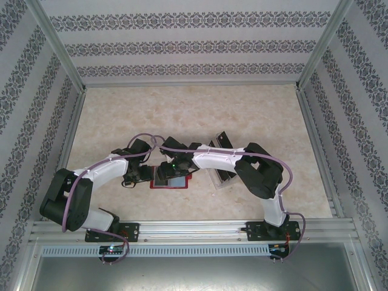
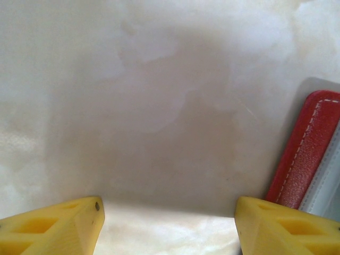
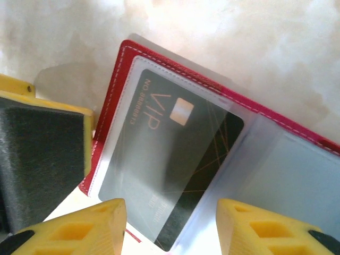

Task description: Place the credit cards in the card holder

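Card holder [image 3: 109, 109] lies open on the pale marbled table [image 1: 182, 109], near the middle of its near half, red cover down and clear sleeves up. One dark card [image 3: 175, 154], marked VIP, sits inside the left sleeve, pushed in close to the red edge.

The right gripper [image 3: 171, 218] hangs over the card's near end with its yellow jaws apart, and a gap shows between one fingertip and the card, so it grips nothing. The left gripper [image 2: 169, 212] is also spread wide. Its right finger [image 2: 287, 228] is at the holder's red edge, though I cannot tell whether it presses down.

From above, both arms bend inward and cover much of the holder. A clear tray [image 1: 221, 180] sits just right of it, partly under the right arm.
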Controlling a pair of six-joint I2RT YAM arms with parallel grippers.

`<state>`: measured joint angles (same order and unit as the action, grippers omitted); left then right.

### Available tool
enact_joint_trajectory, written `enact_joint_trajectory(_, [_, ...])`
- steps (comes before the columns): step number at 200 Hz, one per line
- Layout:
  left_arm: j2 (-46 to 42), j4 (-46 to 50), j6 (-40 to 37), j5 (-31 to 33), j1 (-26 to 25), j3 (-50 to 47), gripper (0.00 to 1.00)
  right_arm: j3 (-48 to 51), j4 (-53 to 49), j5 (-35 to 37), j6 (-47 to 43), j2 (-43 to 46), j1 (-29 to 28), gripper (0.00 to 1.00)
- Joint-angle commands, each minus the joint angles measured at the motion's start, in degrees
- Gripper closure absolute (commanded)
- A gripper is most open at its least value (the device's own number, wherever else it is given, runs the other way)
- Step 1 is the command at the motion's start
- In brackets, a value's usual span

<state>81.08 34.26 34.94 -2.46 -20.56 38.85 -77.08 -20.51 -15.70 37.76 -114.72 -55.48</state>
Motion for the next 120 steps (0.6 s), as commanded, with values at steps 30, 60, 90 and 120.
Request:
enact_joint_trajectory(30, [1.7,-5.1,1.1,-3.3,-0.2,-3.0,0.32,-1.4,0.9,-2.8,0.7,-2.4,0.2,0.51])
enact_joint_trajectory(60, [1.8,-5.1,1.1,-3.5,-0.1,-2.9,0.32,-2.2,0.7,-3.1,0.6,-2.8,0.2,0.51])
enact_joint_trajectory(90, [1.9,-5.4,1.1,-3.9,-0.2,-3.0,0.32,-2.0,1.0,-2.9,0.8,-1.9,0.1,0.51])
enact_joint_trajectory(120, [2.3,-5.9,1.1,-4.1,-0.2,-3.4,0.32,-2.7,0.9,-3.4,0.7,-2.8,0.0,0.51])
